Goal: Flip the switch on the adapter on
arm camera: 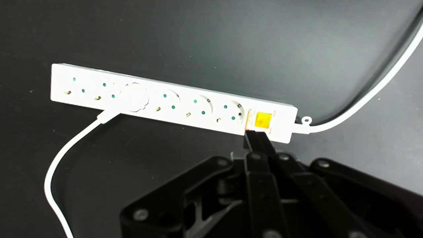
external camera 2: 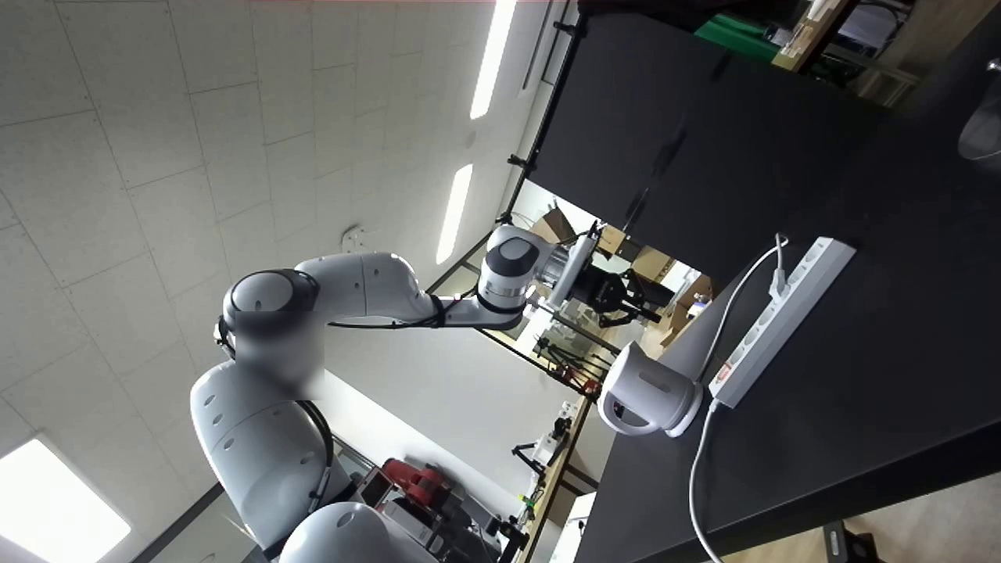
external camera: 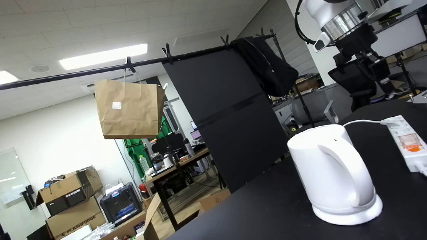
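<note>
On the black tabletop lay the adapter, a long white power strip with six sockets in a row. Its switch sat at one end, yellow in the wrist view and reddish orange in both exterior views. A white plug filled the third socket from the opposite end, and a thin white cable curved away from it. A thicker white cord left the strip beside the switch.

The gripper was closed, its black fingertips side by side and touching. To the wrist camera they overlapped the strip's edge next to the switch, yet both exterior views showed them raised above the table, apart from the adapter.

Near the switch end, a white electric kettle stood upright on its base. Farther back, in an exterior view, a brown paper bag hung from a dark bar, to one side of a large black panel.
</note>
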`<state>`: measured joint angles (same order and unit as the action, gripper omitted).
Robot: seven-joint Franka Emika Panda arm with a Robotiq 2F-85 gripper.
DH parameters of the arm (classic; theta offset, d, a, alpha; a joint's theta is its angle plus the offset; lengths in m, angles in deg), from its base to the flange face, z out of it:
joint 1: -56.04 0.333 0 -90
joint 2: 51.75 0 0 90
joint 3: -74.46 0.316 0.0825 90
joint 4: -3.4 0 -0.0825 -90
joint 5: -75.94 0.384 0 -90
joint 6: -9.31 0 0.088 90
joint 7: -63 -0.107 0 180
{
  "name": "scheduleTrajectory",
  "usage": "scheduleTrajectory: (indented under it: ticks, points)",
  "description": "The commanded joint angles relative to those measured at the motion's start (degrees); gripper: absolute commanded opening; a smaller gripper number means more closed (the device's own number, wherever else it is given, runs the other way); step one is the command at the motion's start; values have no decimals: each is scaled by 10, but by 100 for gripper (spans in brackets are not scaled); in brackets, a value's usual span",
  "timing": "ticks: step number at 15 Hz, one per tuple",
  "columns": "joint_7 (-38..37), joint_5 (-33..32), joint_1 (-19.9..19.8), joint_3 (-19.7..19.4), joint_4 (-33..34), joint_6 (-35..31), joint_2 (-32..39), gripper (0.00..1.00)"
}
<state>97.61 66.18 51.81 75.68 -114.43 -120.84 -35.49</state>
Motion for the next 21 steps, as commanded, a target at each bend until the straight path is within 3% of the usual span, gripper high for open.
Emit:
scheduleTrajectory:
  ticks: [1, 21]
  points:
    - [0, 0, 0, 0, 1, 2, 0, 1]
    - [4, 1, 1, 16, 37, 0, 99, 0]
